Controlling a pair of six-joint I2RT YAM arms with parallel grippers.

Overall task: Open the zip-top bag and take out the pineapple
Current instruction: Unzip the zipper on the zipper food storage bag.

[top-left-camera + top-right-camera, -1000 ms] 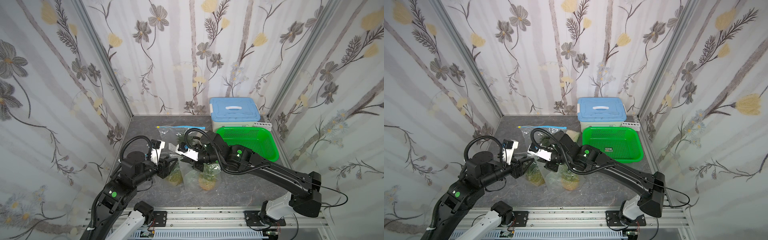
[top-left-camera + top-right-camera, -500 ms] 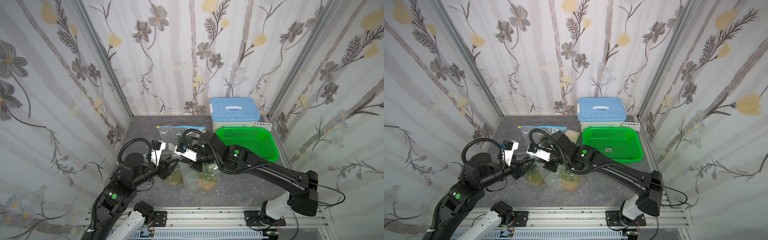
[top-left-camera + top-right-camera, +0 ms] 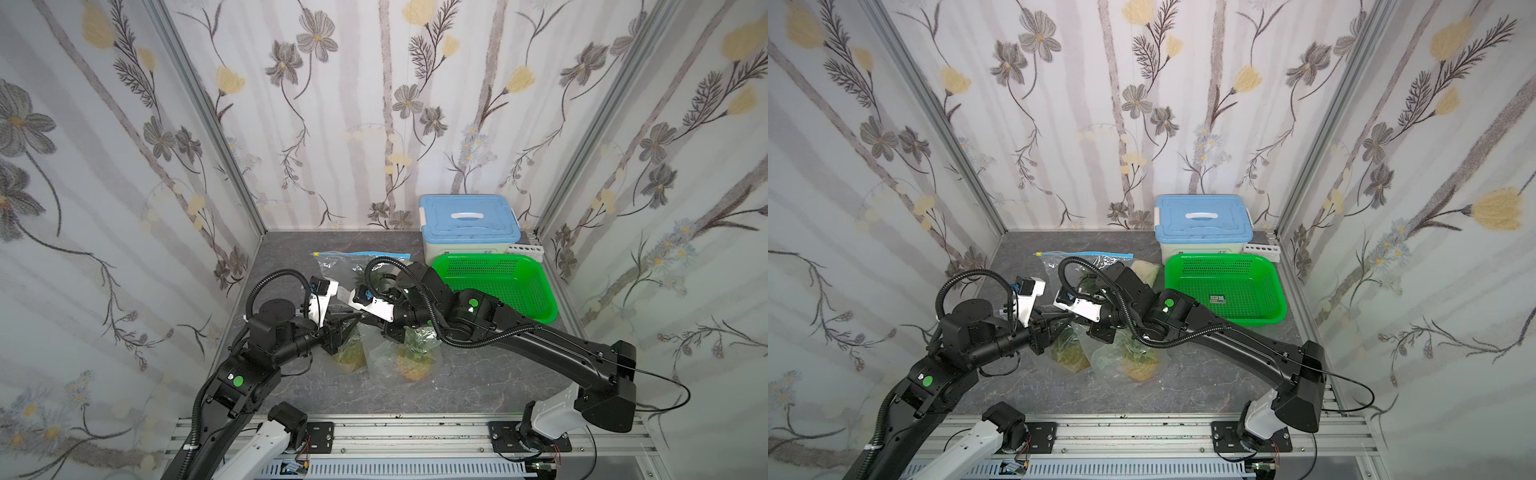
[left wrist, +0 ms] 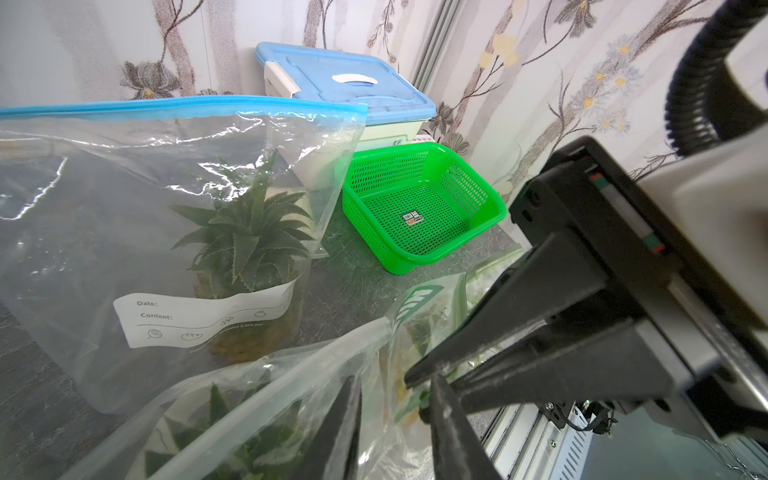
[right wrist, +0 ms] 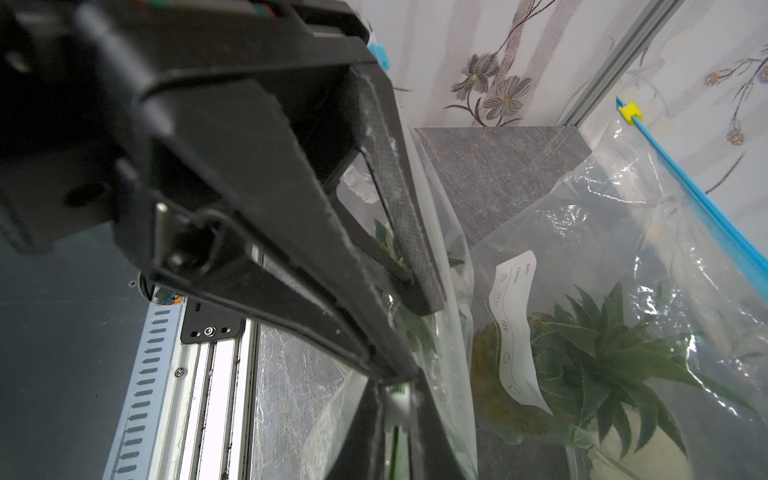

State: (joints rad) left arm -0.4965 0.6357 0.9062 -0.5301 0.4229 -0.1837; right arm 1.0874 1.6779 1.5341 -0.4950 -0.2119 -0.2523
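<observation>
In both top views the two arms meet well above the middle of the table (image 3: pixel 457 386). Below them is the zip-top bag (image 3: pixel 380 353), near the front edge, with the pineapple (image 3: pixel 413 368) inside it. A second bag (image 3: pixel 348 353) with its own fruit sits just beside it. A third bag (image 3: pixel 332 266) with a blue strip sits further back, near a green basket (image 3: pixel 540 318) and a blue-lidded box (image 3: pixel 469 220). The left gripper (image 3: pixel 351 322) and right gripper (image 3: pixel 372 321) come nose to nose at the bag's top, probably so that each can take one lip of the mouth and the two can pull it apart. In the left wrist view the left gripper (image 4: pixel 395 388) stands partly open with a narrow gap between its jaws. Clear film lies in that gap, but nothing looks pinched yet. The right gripper reaches in from the side, drawn to a point at a green-striped top edge. In the right wrist view the right gripper (image 5: pixel 397 374) is closed tight on a fold of the bag's film, which I judge anchors that side for the pull. Green leaves show through the plastic behind its jaws. The third bag fills the right side of that view, and its blue strip looks fully closed. The pineapple is not out yet.
</observation>
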